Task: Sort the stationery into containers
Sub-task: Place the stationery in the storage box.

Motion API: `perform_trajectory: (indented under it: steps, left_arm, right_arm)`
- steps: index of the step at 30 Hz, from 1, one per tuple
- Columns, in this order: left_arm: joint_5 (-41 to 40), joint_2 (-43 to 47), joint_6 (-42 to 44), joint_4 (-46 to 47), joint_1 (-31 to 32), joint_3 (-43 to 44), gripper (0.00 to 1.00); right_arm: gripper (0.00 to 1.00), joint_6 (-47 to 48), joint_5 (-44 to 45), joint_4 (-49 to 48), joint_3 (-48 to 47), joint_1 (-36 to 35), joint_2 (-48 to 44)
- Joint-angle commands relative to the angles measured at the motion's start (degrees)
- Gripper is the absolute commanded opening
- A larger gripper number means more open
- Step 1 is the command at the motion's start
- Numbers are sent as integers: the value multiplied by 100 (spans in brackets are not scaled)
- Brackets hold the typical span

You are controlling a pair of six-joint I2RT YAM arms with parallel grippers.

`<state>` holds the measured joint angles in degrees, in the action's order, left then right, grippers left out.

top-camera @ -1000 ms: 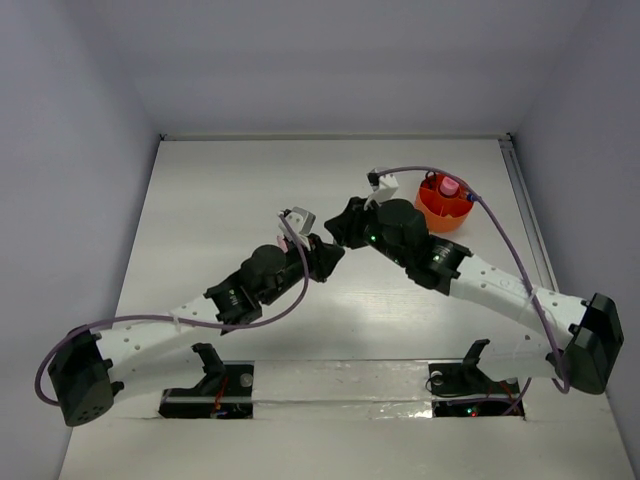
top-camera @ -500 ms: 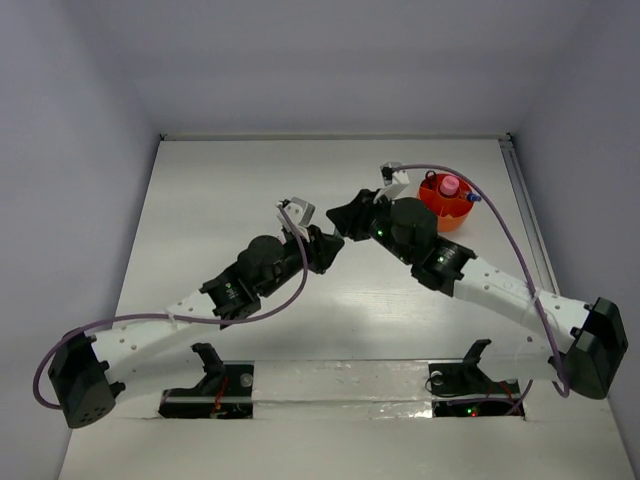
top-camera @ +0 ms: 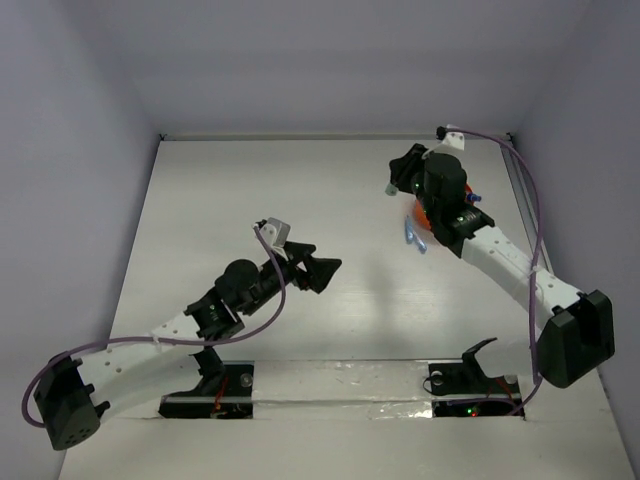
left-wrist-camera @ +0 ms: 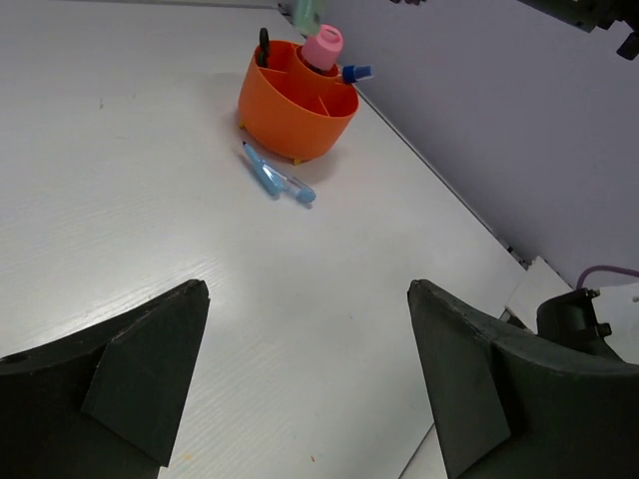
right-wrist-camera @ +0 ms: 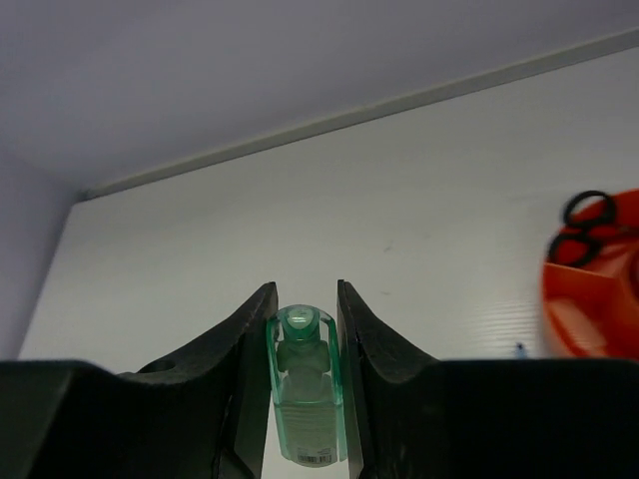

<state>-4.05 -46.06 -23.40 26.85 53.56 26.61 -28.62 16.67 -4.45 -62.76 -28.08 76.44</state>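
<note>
From above, the left gripper (top-camera: 320,272) hangs over the middle of the matte white table (top-camera: 250,190), its dark wedge-shaped jaws spread apart. The right gripper (top-camera: 397,178) sits at far right, above the round orange bowl (top-camera: 420,214), which the arm mostly covers. Two translucent blue pens (top-camera: 415,238) lie just on the bowl's near side. On the left wrist camera, the jaws are wide apart with nothing between them, and faint wood grain shows on the tabletop. The smooth plastic bowl is split into compartments holding a pink-capped bottle (left-wrist-camera: 322,48), a blue-capped bottle (left-wrist-camera: 356,73) and the black scissors (left-wrist-camera: 264,45). On the right wrist camera, the black fingers are clamped on a clear green stick (right-wrist-camera: 306,399) with a rounded cap, and the bowl's edge shows at right.
</note>
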Motion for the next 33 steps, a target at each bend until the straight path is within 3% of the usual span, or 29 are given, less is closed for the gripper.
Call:
perform_trajectory:
  steps: [1,5,6,13,23,33]
  left_arm:
    - [-183,185,186,320,-12,-165,80]
    - [-227,80,371,461,-12,-262,80]
    - [-219,36,406,496,-12,-270,80]
    - [-227,115,547,628,-12,-464,80]
    - [-192,62,529,708,-12,-525,81]
    - [-359,-25,538,663,-12,-508,80]
  right_arm:
    - [0,654,1188,-433,256,196,-375]
    - [0,1312,1743,-1337,1080,478,-341]
    - [0,1489,1865,-1975,1386,531,-306]
    - [0,2694,1876,-3474,1723,760,441]
    - [1,3828,1647,-4310,1574,812,1399]
    - [4,4216,1788,-4837,1574,812,1917]
